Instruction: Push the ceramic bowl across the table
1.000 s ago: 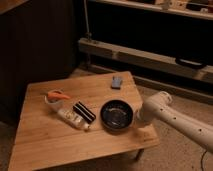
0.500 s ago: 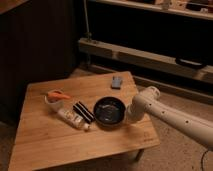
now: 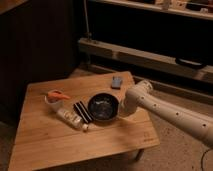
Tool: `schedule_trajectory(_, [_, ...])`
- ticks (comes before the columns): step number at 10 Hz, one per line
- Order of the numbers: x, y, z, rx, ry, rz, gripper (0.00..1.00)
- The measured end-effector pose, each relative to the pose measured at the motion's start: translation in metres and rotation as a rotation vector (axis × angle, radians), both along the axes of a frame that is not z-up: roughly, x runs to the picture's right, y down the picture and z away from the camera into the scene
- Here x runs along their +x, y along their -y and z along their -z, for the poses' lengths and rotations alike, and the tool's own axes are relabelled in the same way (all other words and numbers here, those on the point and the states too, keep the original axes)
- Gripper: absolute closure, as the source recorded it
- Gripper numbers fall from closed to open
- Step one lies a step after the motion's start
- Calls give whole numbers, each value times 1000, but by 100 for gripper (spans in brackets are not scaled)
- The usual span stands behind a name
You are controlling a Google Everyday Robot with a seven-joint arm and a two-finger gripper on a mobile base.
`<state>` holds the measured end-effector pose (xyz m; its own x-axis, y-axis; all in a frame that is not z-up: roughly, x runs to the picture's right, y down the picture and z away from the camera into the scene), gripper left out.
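The ceramic bowl [image 3: 103,107], round and glossy black, sits on the light-wood table [image 3: 60,145] a little right of its middle. My white arm reaches in from the right, and my gripper [image 3: 121,112] is low at the bowl's right rim, pressed against it and shut, mostly hidden behind the wrist. The bowl's left rim is up against a black-and-white striped item [image 3: 81,111].
A small white container with an orange item [image 3: 56,97] stands left of the bowl. A pale tube-like item [image 3: 70,119] lies beside the striped one. A grey-blue flat object [image 3: 117,82] rests near the table's far edge. Dark shelving rises behind; the table's right edge is under my arm.
My arm has swept left across the table, and the bowl has slid left ahead of it until it meets the striped item.
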<state>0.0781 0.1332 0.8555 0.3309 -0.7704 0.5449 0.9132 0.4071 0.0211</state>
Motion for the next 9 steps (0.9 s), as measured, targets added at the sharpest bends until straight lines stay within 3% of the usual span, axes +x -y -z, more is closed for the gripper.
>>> schedule_trajectory(5, [-46, 12, -14, 24, 38, 13, 100])
schedule_trajectory(9, [-81, 37, -28, 68, 48, 14, 100])
